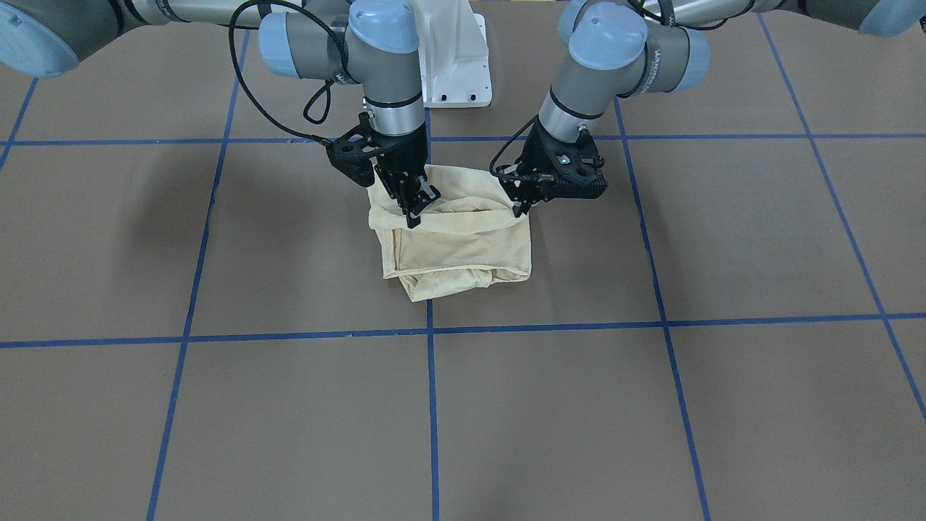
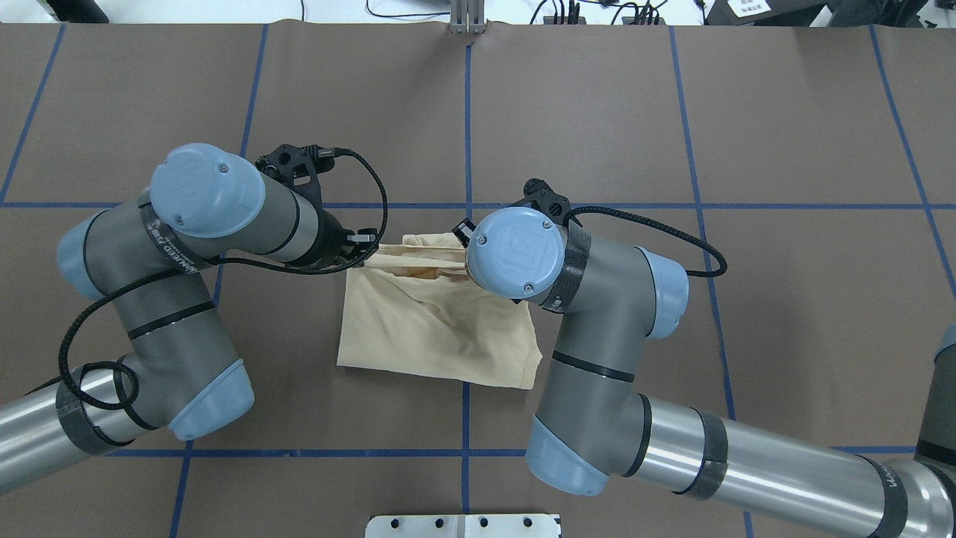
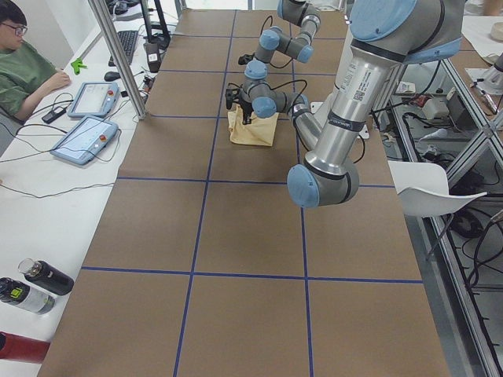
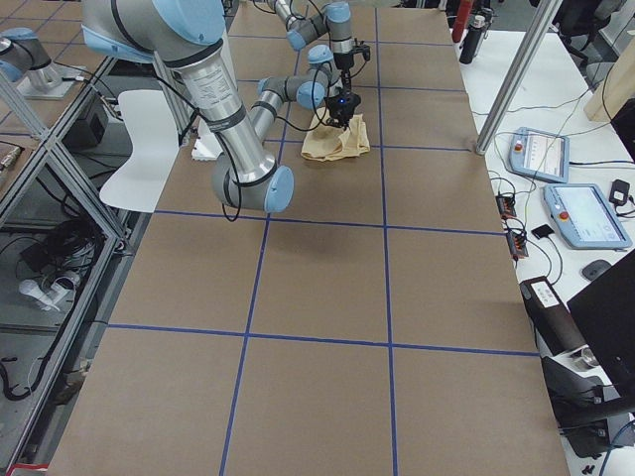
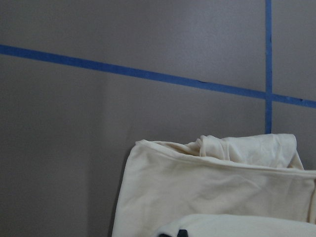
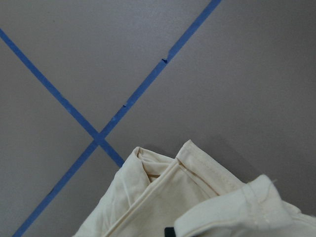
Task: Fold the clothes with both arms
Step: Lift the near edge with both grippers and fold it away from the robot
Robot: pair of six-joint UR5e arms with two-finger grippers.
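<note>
Here the brown paper-covered table [image 2: 784,134] is carrying a grid of blue tape [image 2: 467,112], and both arms are reaching in over its middle. The left arm [image 2: 187,299] and the right arm [image 2: 597,321] are bending down from either side onto one garment.

The pale cream-yellow T-shirt [image 2: 433,321] is lying in a folded bundle at the table's centre, across the tape line that runs away from the robot and between two cross lines. Its far edge is being held up off the table as a taut band between the two grippers, while the rest is resting flat on the paper.

The right gripper [image 1: 414,215] is pinching that raised edge at one end, with its jaws narrowed onto the fabric. The left gripper [image 1: 520,210] is gripping the other end in the same way.

White lettering [image 2: 163,243] is showing on a black band around the left arm, too small to read. A raised logo [image 2: 517,250] is showing on the right arm's blue cap, and its letters cannot be made out.
</note>
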